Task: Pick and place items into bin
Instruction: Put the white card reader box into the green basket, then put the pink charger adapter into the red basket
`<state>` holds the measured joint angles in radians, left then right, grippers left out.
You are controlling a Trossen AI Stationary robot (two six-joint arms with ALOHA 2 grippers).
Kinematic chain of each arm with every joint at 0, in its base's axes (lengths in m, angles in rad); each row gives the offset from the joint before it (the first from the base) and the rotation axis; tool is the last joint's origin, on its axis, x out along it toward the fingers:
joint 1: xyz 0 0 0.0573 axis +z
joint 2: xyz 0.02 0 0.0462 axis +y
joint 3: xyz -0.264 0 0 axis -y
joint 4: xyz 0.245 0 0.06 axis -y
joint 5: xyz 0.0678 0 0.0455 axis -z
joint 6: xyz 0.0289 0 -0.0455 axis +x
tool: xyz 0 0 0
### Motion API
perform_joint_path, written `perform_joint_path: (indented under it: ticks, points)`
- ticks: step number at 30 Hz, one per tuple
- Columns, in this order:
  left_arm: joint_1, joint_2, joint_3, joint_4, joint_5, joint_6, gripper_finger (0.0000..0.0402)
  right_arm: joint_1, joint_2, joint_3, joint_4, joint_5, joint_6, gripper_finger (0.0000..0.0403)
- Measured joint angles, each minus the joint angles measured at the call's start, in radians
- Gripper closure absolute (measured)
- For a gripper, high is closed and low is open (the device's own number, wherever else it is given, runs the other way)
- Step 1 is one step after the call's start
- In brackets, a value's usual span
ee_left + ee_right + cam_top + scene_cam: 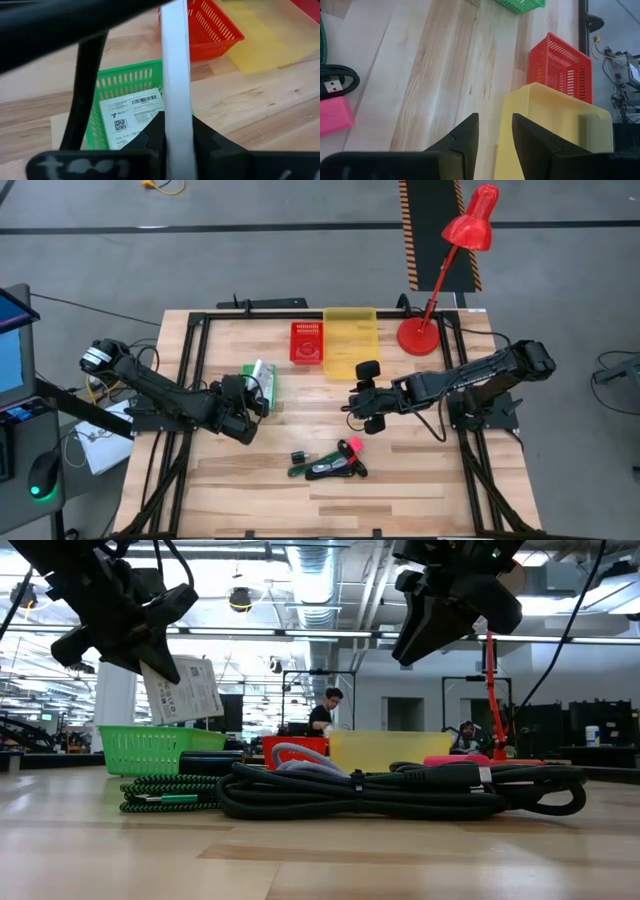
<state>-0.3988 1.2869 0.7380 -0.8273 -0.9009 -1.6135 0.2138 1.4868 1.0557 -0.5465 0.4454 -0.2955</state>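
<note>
My left gripper [250, 397] is shut on a white packet [175, 60] that the left wrist view shows edge-on. It hovers by the green basket [262, 383], where another white labelled packet [131, 119] lies flat. In the low view the held packet [183, 688] hangs above that basket [150, 748]. My right gripper [495, 125] is open and holds nothing, raised over the wood beside the yellow bin [350, 340]. A black cable [400, 790], a green-and-black braided cable, a pink-tipped piece [351, 446] and a tiny black block [297, 455] lie on the table near its front. My left gripper pinches the white packet between its two fingers [152, 132], one on each flat face, at the packet's upper end [176, 112]. The fingers slant down from the table's left. The packet is lifted clear and hangs tilted below the fingers [140, 640] over the green basket.
A red basket [306, 342] stands next to the yellow bin at the table's far middle. A red desk lamp [425, 335] stands at the far right. Bare wood lies between the two grippers. People show in the room behind the table.
</note>
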Motion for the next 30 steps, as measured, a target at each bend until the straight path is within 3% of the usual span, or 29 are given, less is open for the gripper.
perform_joint_path:
  ticks: [21,30]
  points:
    - [0.0,0.0,0.0,0.012,-0.021,0.013,0.0306,0.0,0.0,0.0,0.0,0.0,0.001,0.0291]
    - [0.0,0.0,0.0,0.018,-0.028,0.015,0.0299,0.0,0.0,0.0,0.0,0.0,0.001,0.0291]
